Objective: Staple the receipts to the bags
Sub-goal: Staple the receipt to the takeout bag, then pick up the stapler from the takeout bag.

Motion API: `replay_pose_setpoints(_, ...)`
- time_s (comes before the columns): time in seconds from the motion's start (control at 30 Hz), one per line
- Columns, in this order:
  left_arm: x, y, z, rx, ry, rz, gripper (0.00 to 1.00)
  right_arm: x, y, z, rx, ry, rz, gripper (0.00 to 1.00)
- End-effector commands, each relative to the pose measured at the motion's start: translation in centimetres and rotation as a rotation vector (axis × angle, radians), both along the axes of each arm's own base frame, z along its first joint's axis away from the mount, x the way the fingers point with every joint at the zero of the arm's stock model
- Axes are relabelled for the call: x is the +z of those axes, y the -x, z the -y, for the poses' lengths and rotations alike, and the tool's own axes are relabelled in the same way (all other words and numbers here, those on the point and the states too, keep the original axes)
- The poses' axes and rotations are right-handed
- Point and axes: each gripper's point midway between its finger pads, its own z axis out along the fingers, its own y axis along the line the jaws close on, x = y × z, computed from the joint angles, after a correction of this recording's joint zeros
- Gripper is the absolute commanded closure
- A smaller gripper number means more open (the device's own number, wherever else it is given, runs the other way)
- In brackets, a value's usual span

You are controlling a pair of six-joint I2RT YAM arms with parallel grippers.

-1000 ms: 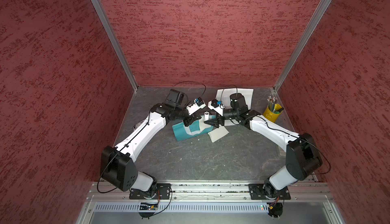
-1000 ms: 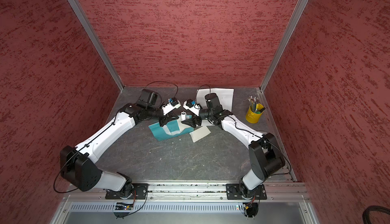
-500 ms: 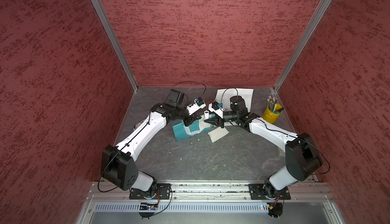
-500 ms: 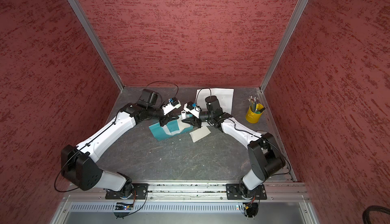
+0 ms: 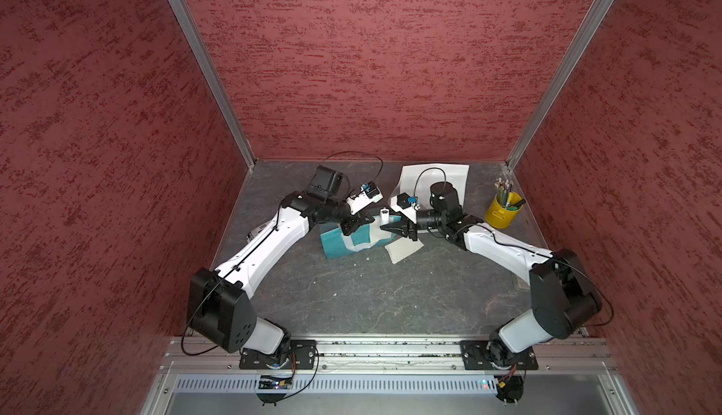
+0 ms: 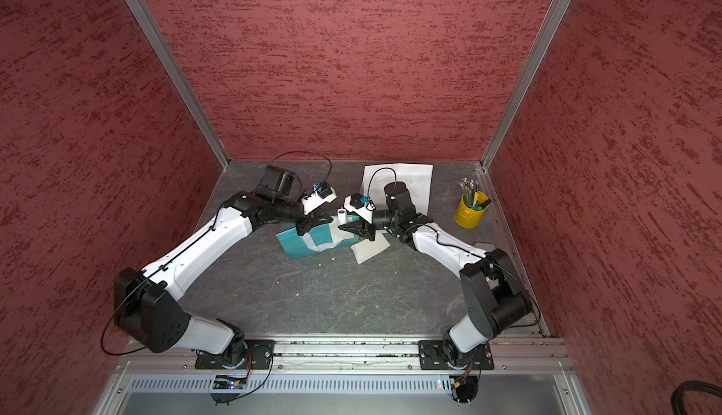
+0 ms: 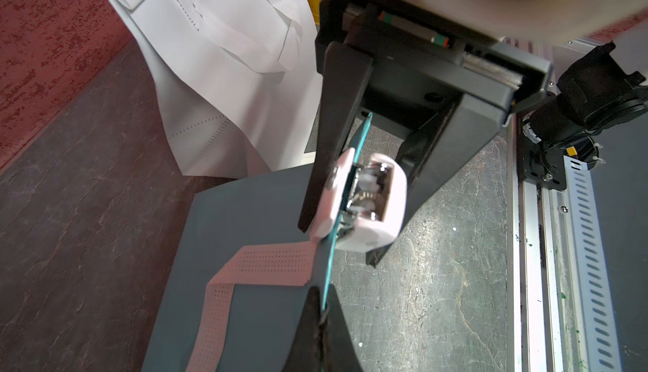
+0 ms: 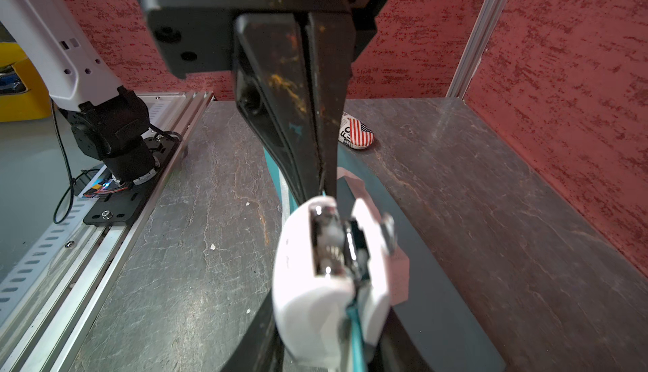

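Stapling stage on the teal tote bag (image 5: 340, 243), shown in both top views and both wrist views. The left gripper (image 7: 321, 321) is clenched on the bag's upper edge and lifts it clear of the table (image 5: 371, 295), apparently so that the stapler can straddle the raised fabric. The right gripper (image 7: 338, 244) grasps the small white stapler (image 7: 364, 205) across its two halves, one finger on each side, a hold that lets closing the fingers drive the staple. The teal edge runs through the stapler's mouth; whether a receipt is caught there with it cannot be told. One off-white receipt (image 5: 402, 249) lies flat on the table just beside the teal bag, under the right arm's wrist. The bag's white handle (image 7: 270, 265) rests on its flat part. The larger white tote bag (image 5: 433, 178) lies at the back of the table, partly under the right arm's wrist, with no receipt visible on it; a yellow pencil cup (image 5: 502, 213) stands beside it
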Motion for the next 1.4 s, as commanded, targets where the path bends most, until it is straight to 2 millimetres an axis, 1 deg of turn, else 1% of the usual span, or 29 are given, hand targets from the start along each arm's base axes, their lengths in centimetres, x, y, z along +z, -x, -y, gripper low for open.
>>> replay_pose_setpoints(0.0,0.5,-0.1,-0.2,-0.005,0.010,0.009,1.00,3.5,-0.1,0.6,-0.015,-0.093,0.073,1.00)
replay_pose_setpoints(0.07,0.6,-0.2,-0.2,0.000,0.017,0.009,1.00,3.7,0.0,0.6,-0.008,-0.106,0.068,1.00)
replay_pose_setpoints(0.1,0.6,-0.2,-0.1,0.003,0.019,0.010,1.00,4.0,-0.6,0.7,-0.048,-0.128,0.064,1.00)
replay_pose_setpoints(0.13,0.7,-0.3,-0.1,0.006,0.020,0.012,1.00,4.1,-1.1,0.8,-0.087,-0.142,0.058,0.79)
replay_pose_setpoints(0.17,0.6,-0.3,-0.2,0.009,0.019,0.012,1.00,4.1,-1.1,0.9,-0.096,-0.145,0.060,0.60)
replay_pose_setpoints(0.23,0.6,-0.4,-0.3,0.015,0.019,0.017,1.00,4.7,-1.1,1.3,-0.128,-0.161,0.070,0.40)
replay_pose_setpoints(0.3,0.6,-0.5,-0.4,0.023,0.020,0.018,1.00,5.4,-1.1,1.8,-0.168,-0.182,0.084,0.26)
replay_pose_setpoints(0.33,0.7,-0.5,-0.5,0.029,0.023,0.018,1.00,6.1,-1.0,2.2,-0.194,-0.200,0.097,0.23)
replay_pose_setpoints(0.4,0.6,-0.6,-0.6,0.036,0.026,0.019,1.00,6.9,-1.0,2.9,-0.254,-0.234,0.104,0.18)
replay_pose_setpoints(0.5,0.7,-0.9,-0.5,0.052,0.036,0.026,1.00,8.0,-0.9,4.4,-0.378,-0.284,0.132,0.14)
replay_pose_setpoints(0.6,0.9,-1.1,-0.5,0.066,0.050,0.034,1.00,8.8,0.2,5.1,-0.481,-0.319,0.179,0.14)
replay_pose_setpoints(0.67,1.0,-1.4,-0.4,0.079,0.056,0.040,1.00,9.4,0.6,5.3,-0.565,-0.366,0.163,0.13)
replay_pose_setpoints(0.7,1.0,-1.6,-0.5,0.087,0.057,0.043,1.00,9.8,1.1,5.2,-0.584,-0.394,0.142,0.14)
replay_pose_setpoints(0.8,0.9,-1.7,-0.5,0.096,0.060,0.043,1.00,10.3,1.5,4.9,-0.671,-0.473,0.054,0.14)
replay_pose_setpoints(0.87,0.8,-1.7,-0.4,0.097,0.062,0.041,1.00,10.1,1.2,4.8,-0.734,-0.504,-0.007,0.15)
replay_pose_setpoints(0.93,0.6,-1.5,-0.3,0.092,0.064,0.039,1.00,9.3,0.8,4.2,-0.764,-0.496,-0.063,0.18)
replay_pose_setpoints(1.0,0.6,-1.5,-0.4,0.092,0.064,0.043,1.00,8.3,0.2,3.3,-0.789,-0.462,-0.109,0.21)
replay_pose_setpoints(1.1,0.6,-1.3,-0.4,0.085,0.066,0.042,1.00,7.7,-0.4,1.9,-0.792,-0.435,-0.154,0.25)
replay_pose_setpoints(1.23,0.6,-1.2,-0.4,0.082,0.065,0.046,1.00,7.3,-1.0,0.9,-0.819,-0.406,-0.169,0.29)
replay_pose_setpoints(1.37,0.3,-1.2,-0.4,0.083,0.061,0.047,1.00,6.9,-1.0,0.0,-0.824,-0.366,-0.155,0.33)
